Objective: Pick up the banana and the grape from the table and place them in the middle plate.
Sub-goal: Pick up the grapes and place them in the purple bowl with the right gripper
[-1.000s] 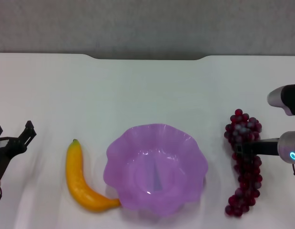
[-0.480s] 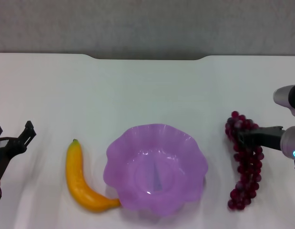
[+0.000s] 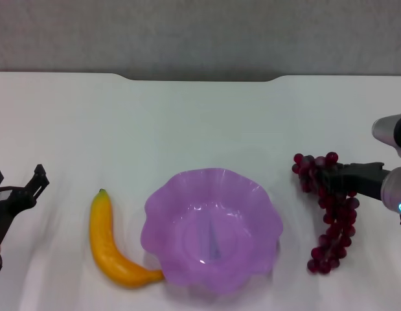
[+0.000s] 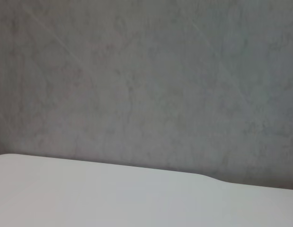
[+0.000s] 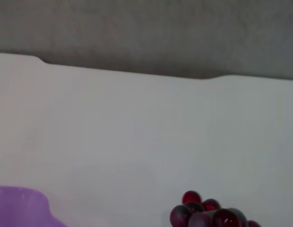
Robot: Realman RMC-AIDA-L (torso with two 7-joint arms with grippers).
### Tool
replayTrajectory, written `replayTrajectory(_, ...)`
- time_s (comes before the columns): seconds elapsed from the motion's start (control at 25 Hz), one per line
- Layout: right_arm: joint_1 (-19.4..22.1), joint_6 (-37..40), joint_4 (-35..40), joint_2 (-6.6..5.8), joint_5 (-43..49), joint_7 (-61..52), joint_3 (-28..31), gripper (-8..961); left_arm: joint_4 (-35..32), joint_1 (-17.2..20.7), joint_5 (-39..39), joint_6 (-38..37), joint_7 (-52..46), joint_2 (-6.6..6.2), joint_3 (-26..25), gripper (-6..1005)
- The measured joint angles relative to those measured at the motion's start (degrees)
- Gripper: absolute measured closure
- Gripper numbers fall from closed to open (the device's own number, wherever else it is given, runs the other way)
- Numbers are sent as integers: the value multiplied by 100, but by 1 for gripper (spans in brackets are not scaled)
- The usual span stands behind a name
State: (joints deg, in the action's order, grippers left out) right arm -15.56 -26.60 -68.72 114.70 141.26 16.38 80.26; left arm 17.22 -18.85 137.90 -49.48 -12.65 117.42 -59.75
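Grapes come first, by the look of it: the right gripper (image 3: 330,173) is clamped on the upper part of the long bunch of small glossy dark red-purple grapes (image 3: 326,214), and the bunch hangs from it to the right of the translucent purple plastic dish with the wavy scalloped rim (image 3: 212,227), the lower grapes dangling freely (whether the lowest ones touch the white worktop (image 3: 187,123) cannot be told). So the step in hand is, in my judgement, the carry toward the dish.

The next move calls for bringing the bunch sideways over the scalloped rim with its tail lifted clear of that rim, then lowering it into the hollow before letting go. A loose, swinging cluster may well catch the edge.

The smooth curved yellow-orange banana with its green stem tip (image 3: 111,243) lies on the worktop just left of the dish, its lower end touching or nearly touching the rim, not yet picked. The left gripper (image 3: 19,191) sits parked at the far left, fingers spread, holding nothing.

Compared with a second ago, the bunch has left its flat, straight lie; its top has shifted toward the dish, and the right gripper has moved up. Banana, dish and left gripper have not moved.
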Motion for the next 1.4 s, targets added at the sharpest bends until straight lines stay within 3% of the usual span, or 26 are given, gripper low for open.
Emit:
replayTrajectory(0.6,529,877,-790,-4,78,593,-422,779,0,4,0,0,0,0,-1,91)
replayTrajectory(1.08,553,1378,-1853,-17,66,1343,-1282,780,0,8,0,0,0,0,-2,91)
replayTrajectory(1.4,442,1658,-1942,-13,39,1507,-1925,782,0,0,0,0,0,1,-3,91)
